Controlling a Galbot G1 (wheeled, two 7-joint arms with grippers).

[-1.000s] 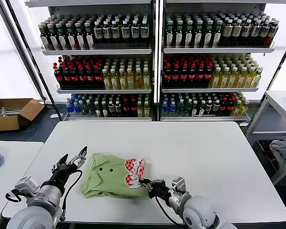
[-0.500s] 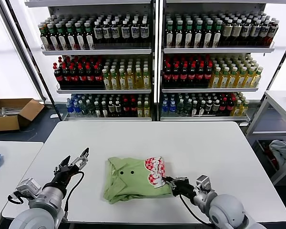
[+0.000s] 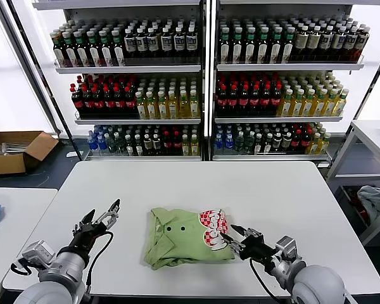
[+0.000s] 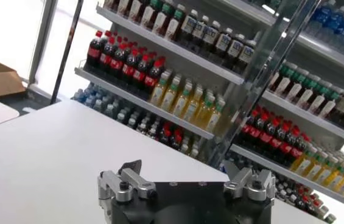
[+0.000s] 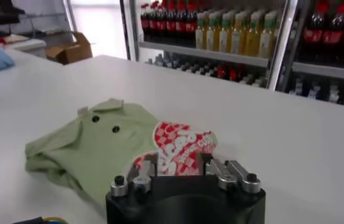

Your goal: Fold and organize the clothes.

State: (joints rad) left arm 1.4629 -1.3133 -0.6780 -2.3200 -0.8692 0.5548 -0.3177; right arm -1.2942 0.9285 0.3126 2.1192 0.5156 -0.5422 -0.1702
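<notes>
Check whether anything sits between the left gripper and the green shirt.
Nothing visible does. Only bare white table lies between the left gripper, jaws open, and the folded green shirt.

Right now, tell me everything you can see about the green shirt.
The shirt is light green soft fabric, folded into a compact bundle lying flat on the white table. Collar and two small dark buttons face up; a round red-and-white checkered patch sits at its right end. The right gripper, fingers parted, sits at that end.

My work surface is a white table. One item lies directly on it: the folded light green shirt, logo patch upward.
</notes>
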